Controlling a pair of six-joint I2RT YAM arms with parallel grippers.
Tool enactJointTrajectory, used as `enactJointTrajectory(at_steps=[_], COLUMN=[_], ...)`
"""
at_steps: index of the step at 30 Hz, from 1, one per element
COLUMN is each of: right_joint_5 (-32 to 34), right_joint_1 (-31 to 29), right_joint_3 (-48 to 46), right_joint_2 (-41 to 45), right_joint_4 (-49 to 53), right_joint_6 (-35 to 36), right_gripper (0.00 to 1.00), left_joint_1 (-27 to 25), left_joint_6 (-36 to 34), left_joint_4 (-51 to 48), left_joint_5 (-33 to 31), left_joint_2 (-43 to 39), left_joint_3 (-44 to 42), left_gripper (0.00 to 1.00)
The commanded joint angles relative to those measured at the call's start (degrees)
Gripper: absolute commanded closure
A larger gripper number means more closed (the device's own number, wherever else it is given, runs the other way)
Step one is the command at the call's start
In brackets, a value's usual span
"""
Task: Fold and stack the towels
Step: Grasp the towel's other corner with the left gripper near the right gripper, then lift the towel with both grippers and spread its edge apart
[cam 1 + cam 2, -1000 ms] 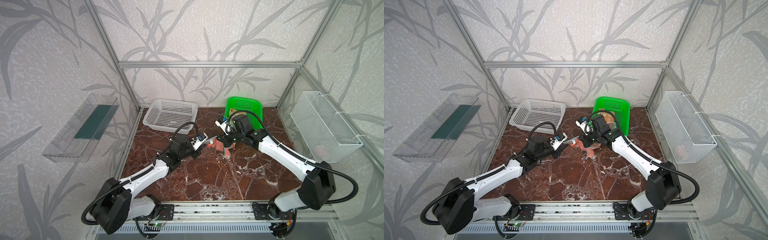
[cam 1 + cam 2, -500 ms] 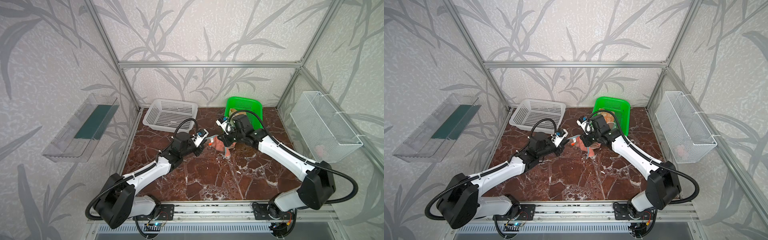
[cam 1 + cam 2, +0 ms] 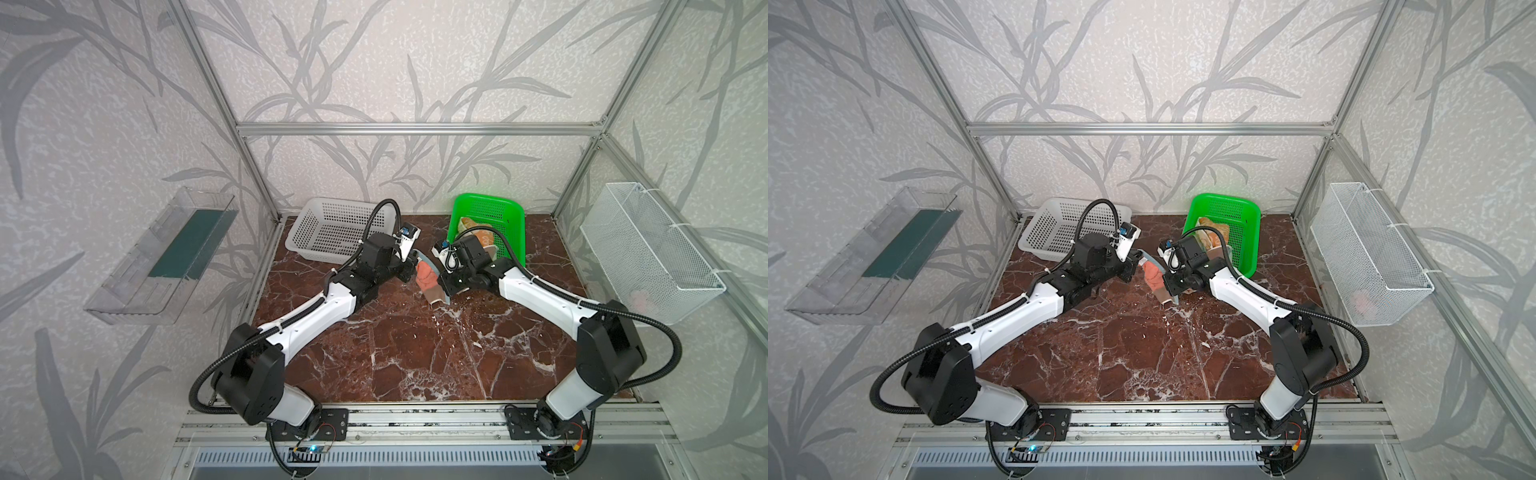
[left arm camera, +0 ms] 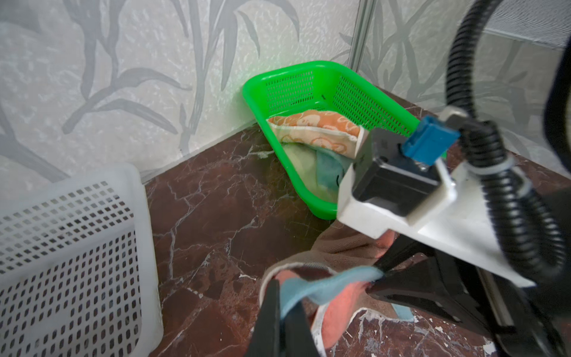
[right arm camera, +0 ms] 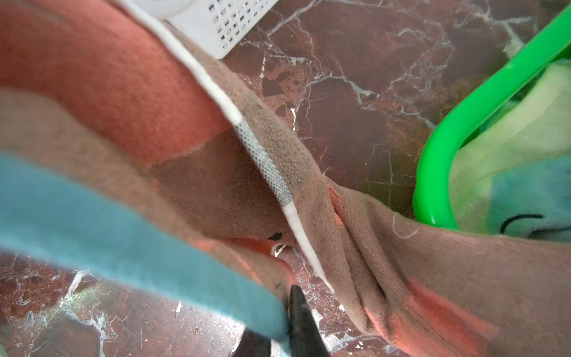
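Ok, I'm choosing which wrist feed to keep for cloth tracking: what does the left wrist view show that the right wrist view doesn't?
Only the left wrist view: the orange rabbit towel, the left pincer shut on the blue edge of the pink towel, and the right arm's camera mount. Only the right wrist view: a close-up of the pink towel's white stripe across its brown band. Both: the pink towel, right pincer opening around it, green basket, yellow towel, white basket, marble table.
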State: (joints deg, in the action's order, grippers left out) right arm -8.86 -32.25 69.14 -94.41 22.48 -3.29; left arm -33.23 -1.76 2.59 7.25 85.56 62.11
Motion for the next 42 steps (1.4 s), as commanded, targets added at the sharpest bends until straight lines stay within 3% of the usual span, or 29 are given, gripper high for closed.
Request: enactJointTrajectory(at_steps=[1,19,24,27,35,42], right_joint_5=[0.82,-5.96,-6.61,-6.17,3.94,14.36], right_joint_1=[0.12,2.08,2.21,2.38,6.17,6.86], right_joint_3=[-2.0,-12.84,-12.77,-12.48,-3.91,9.2], right_joint_2=[-1.4,-4.81,-5.25,-4.83,2.32,7.34], right_joint_4=[-1.64,-12.27,-12.86,-11.93,0.53,2.42], right_joint_6=[-1.46,-6.53,-7.42,-7.21,-1.09,9.23], right_gripper=[0.84,0.83,0.9,1.0,1.0,1.0], left_joint_1=[0.21,0.27,0.19,0.36,0.89,1.6], left_joint_6=[2.95,3.06,3.15,3.17,2.81,1.0], left_joint_4=[-3.15,-6.71,-7.29,-7.79,-7.01,-11.04], left_joint_5=[-4.14,-10.59,-10.82,-11.98,-17.31,-19.06], left_joint_2=[1.89,6.94,7.16,7.21,3.79,1.61], left_joint_3=[2.01,5.48,5.48,5.39,6.02,13.79], left_gripper=[1.0,1.0,1.0,1.0,1.0,1.0])
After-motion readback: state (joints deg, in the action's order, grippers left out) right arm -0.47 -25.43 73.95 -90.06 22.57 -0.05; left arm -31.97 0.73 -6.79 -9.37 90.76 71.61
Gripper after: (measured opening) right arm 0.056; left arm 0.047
